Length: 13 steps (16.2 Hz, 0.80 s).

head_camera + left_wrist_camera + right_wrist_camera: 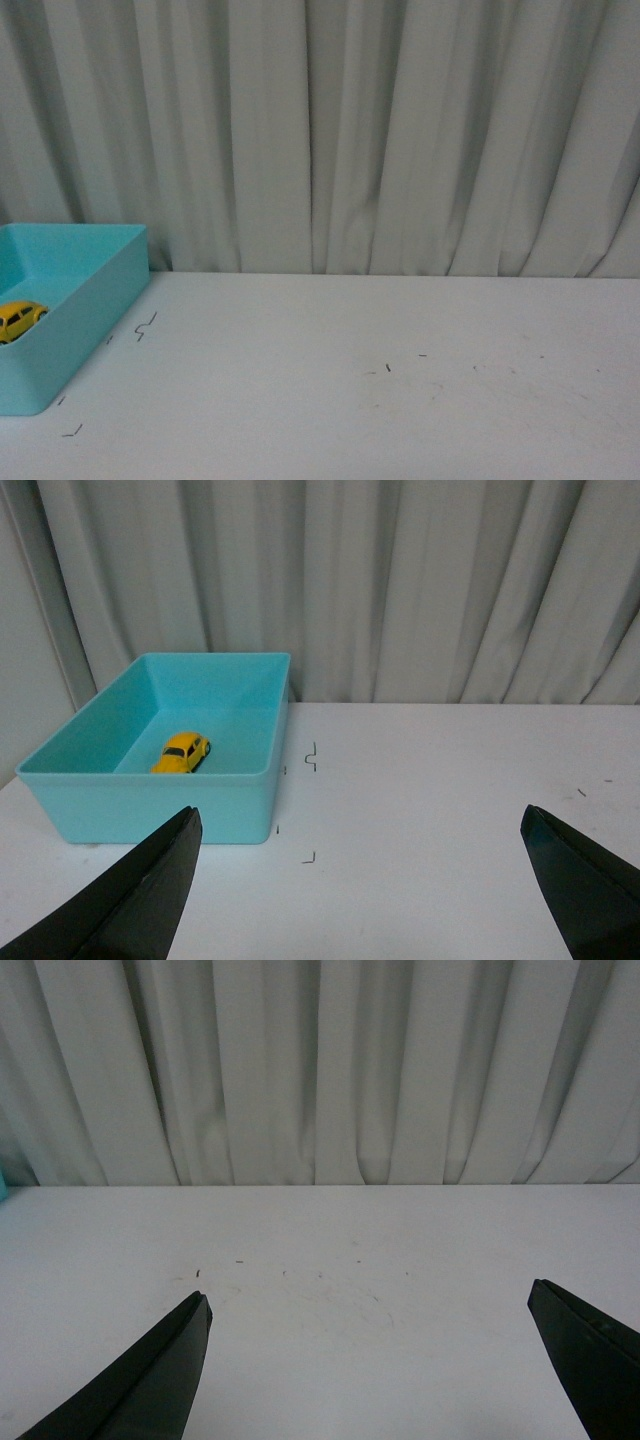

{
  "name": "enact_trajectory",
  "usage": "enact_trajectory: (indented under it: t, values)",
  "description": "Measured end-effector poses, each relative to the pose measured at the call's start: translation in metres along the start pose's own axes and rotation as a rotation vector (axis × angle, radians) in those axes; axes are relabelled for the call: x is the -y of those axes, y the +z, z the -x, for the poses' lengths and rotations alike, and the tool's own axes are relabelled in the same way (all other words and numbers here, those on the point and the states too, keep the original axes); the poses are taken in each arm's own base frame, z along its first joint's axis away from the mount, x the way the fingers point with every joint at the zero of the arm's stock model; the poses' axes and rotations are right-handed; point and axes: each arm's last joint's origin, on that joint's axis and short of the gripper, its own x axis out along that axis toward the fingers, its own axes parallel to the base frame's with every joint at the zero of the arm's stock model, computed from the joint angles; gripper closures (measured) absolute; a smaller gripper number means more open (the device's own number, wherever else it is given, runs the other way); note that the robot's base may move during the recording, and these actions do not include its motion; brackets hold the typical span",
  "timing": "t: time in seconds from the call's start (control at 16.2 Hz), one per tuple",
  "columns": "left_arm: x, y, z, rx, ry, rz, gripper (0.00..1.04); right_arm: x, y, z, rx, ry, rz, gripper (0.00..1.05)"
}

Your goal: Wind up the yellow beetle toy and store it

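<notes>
The yellow beetle toy (181, 752) sat on the floor of the turquoise bin (150, 800), which stood at the table's (400, 380) far left corner against the grey curtain (350, 130). By the look of it the storing was done. The left gripper (360, 880) hung back over the table, its fingers (150, 890) spread wide and holding nothing; the right gripper (370, 1360) was the same, wide apart and empty over bare table. I'd judge the car light, hard and glossy, so likely slippery. Pinching it across the flat sides, between the wheels, would be the surest hold.
</notes>
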Motion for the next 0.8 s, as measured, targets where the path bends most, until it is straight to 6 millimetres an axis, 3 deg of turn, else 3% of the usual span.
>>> enact_trajectory:
  t: [0.8]
  values:
    - [0.0000, 0.0000, 0.0000, 0.000, 0.000, 0.000, 0.07, 0.0000, 0.0000, 0.0000, 0.000, 0.000, 0.000, 0.07]
